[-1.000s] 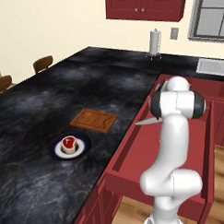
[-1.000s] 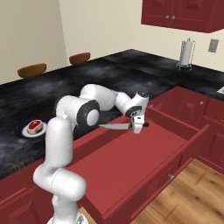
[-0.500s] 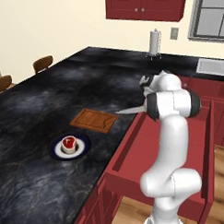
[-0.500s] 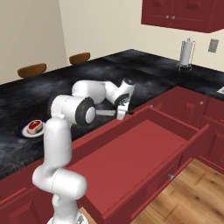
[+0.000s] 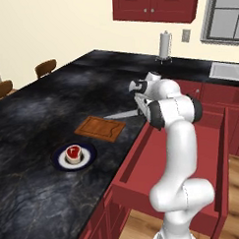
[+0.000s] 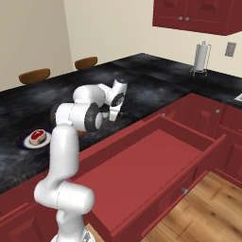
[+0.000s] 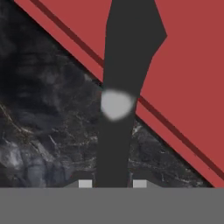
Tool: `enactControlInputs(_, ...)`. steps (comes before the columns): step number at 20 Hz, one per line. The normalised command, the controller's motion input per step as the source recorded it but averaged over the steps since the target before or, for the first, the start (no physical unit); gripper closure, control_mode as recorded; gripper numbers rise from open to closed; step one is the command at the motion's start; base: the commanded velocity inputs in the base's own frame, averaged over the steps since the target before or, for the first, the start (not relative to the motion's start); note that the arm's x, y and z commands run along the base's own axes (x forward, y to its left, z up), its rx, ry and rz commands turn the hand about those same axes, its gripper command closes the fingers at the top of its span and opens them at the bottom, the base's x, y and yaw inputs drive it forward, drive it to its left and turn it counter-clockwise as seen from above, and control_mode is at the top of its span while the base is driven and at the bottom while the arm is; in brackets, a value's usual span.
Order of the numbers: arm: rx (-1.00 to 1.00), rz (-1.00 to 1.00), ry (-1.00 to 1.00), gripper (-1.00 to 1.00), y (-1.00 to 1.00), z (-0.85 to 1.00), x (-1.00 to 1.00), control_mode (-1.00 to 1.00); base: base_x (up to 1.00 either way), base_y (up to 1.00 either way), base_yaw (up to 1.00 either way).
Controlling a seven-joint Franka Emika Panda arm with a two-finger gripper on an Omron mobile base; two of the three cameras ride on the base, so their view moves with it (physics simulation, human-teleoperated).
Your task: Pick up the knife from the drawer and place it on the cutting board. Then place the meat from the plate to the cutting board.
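sideways, knife (image 5: pixel 122 113) blade; head-on, black handle

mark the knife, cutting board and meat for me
knife (image 5: pixel 120 113), left base view, middle of the blade.
cutting board (image 5: pixel 99 128), left base view, centre of its top face.
meat (image 5: pixel 73 152), left base view, red top.

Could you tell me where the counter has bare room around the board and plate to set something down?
The cutting board itself lies bare. Wide open counter stretches left of the board and plate, toward the chairs. Tighter: the strip between board and drawer edge, where the gripper holds the knife overhead.
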Motion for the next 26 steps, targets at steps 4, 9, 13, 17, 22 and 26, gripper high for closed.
enactControlInputs(4,-0.06,-0.02,0.2,1.0,0.87,0.15,0.39,-1.0,0.0,0.0,0.0)
enactControlInputs(9,-0.01,-0.04,0.14,1.0,0.81,0.15,0.23,-1.0,0.0,0.0,0.0)
enactControlInputs(13,0.0,-0.04,0.1,1.0,0.5,0.05,0.0,-1.0,0.0,0.0,0.0)
enactControlInputs(17,0.0,-0.06,0.07,1.0,0.33,0.0,0.0,-1.0,0.0,0.0,0.0)
enactControlInputs(22,0.0,-0.07,0.07,1.0,0.4,0.0,0.0,-1.0,0.0,0.0,0.0)
enactControlInputs(26,0.0,-0.01,0.02,1.0,0.0,-0.06,0.0,-1.0,0.0,0.0,0.0)
